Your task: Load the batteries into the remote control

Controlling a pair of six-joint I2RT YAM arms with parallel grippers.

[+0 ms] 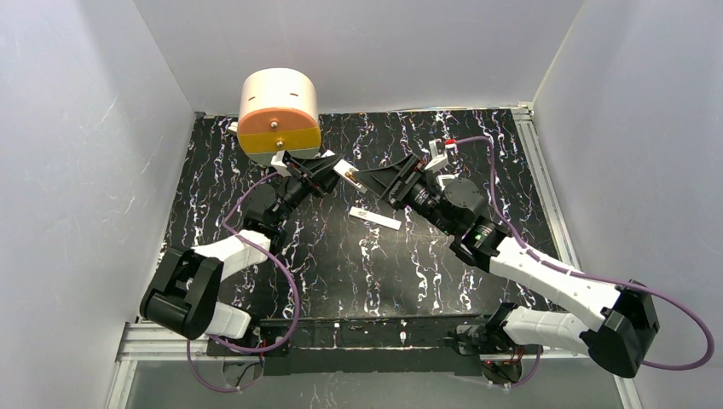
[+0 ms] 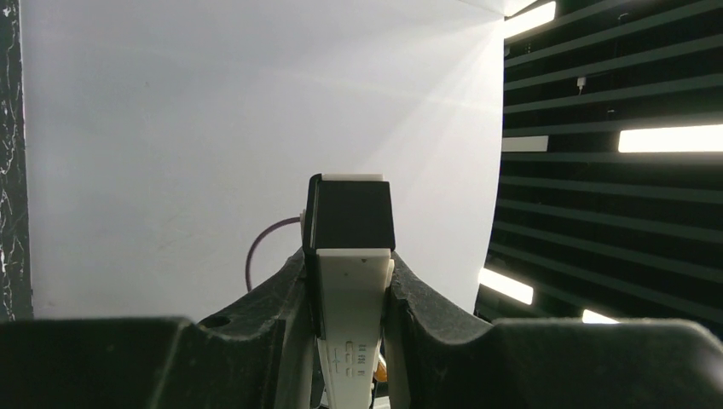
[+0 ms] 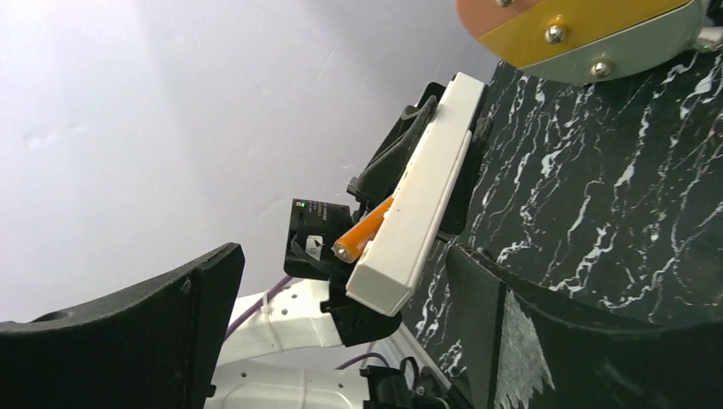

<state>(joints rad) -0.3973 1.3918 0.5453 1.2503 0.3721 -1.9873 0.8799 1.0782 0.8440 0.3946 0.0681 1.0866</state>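
Note:
My left gripper (image 1: 326,175) is shut on the white remote control (image 1: 346,173) and holds it off the table, pointing right. In the left wrist view the remote control (image 2: 351,298) stands clamped between the two black fingers (image 2: 273,307), with small printed marks on its near face. One copper-orange battery (image 3: 365,228) lies along the remote control's (image 3: 422,200) side, its metal end sticking out near the remote's end; a sliver of the battery (image 2: 380,368) shows low in the left wrist view. My right gripper (image 1: 375,181) is open just right of the remote's end, nothing between its fingers (image 3: 170,315).
A narrow white bar (image 1: 375,218) lies on the black marbled table (image 1: 358,273) just below the grippers. A round cream and orange device (image 1: 279,111) stands at the back left, close behind the left gripper. White walls enclose the table.

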